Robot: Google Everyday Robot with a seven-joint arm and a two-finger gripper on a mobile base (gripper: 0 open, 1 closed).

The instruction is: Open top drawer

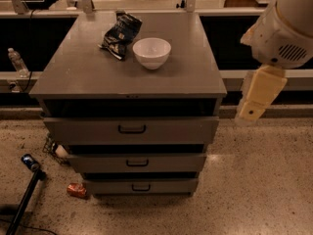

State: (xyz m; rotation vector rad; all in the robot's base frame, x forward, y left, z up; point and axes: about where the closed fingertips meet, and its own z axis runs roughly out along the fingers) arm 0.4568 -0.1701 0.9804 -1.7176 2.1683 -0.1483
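The top drawer (pixel 88 130) is the widest grey front of the three, with a small black bar handle (pixel 132 129) at its centre. It stands out a little from the grey cabinet, with a dark gap above it under the cabinet top (pixel 83 77). Two narrower drawer fronts, the middle (pixel 98 162) and the bottom (pixel 112 186), sit below it. My arm's white joint (pixel 283 28) and cream gripper (pixel 258 93) hang to the right of the cabinet, apart from it. My gripper is open.
A white bowl (pixel 151 52) and a dark crumpled snack bag (pixel 120 33) lie on the cabinet top. A plastic bottle (pixel 17 61) stands on the left ledge. A red can (pixel 77 190), a black pole (pixel 24 199) and other small items lie on the speckled floor at left.
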